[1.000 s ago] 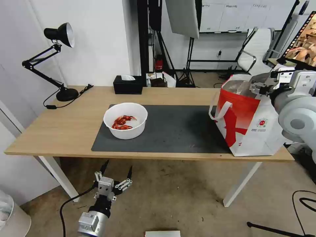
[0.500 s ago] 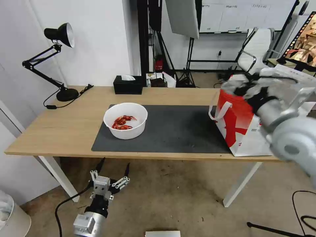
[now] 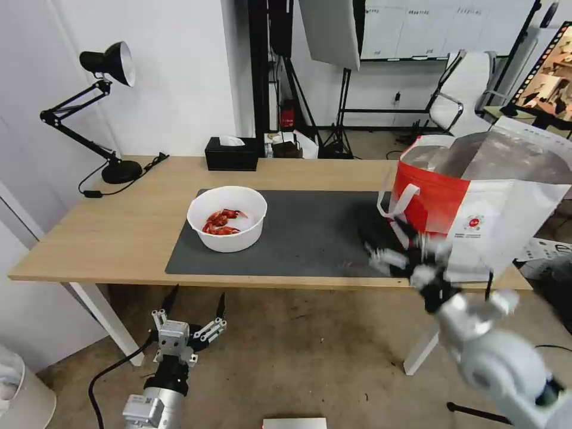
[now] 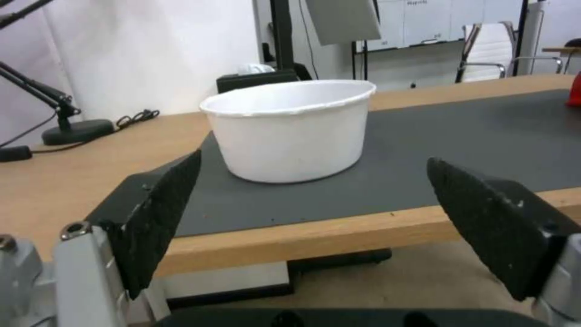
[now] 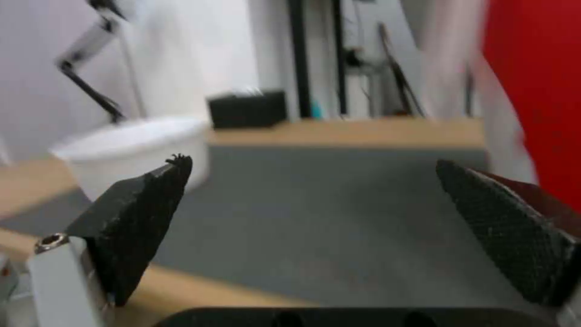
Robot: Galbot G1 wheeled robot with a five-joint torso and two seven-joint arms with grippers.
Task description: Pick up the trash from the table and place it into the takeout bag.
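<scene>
A white round bowl (image 3: 227, 217) with red crayfish shells sits on the left part of the dark grey mat (image 3: 310, 232) on the light-wood table (image 3: 119, 220). At the table's right end stands the white-and-red takeout bag (image 3: 476, 202), its foil-lined mouth open. My left gripper (image 3: 196, 295) is held open just above and before the table's front edge, in front of the bowl (image 4: 290, 129). My right gripper (image 3: 399, 244) is blurred at the front edge just left of the bag. Its wrist view shows it open (image 5: 310, 163) and empty, low over the mat, with the bowl (image 5: 133, 145) farther off and the bag's red side (image 5: 533, 91) close by.
A black desk lamp (image 3: 107, 65) and its cord occupy the table's far left. A black tissue box (image 3: 231, 154) sits at the back edge. An office chair (image 3: 465, 89) and stands fill the room behind. A pale bin (image 3: 18, 393) stands on the floor at my left.
My right arm has swung down from above the bag's mouth to the table's front edge beside the bag. My left gripper has moved slightly higher and leftward. The bowl has not moved.
</scene>
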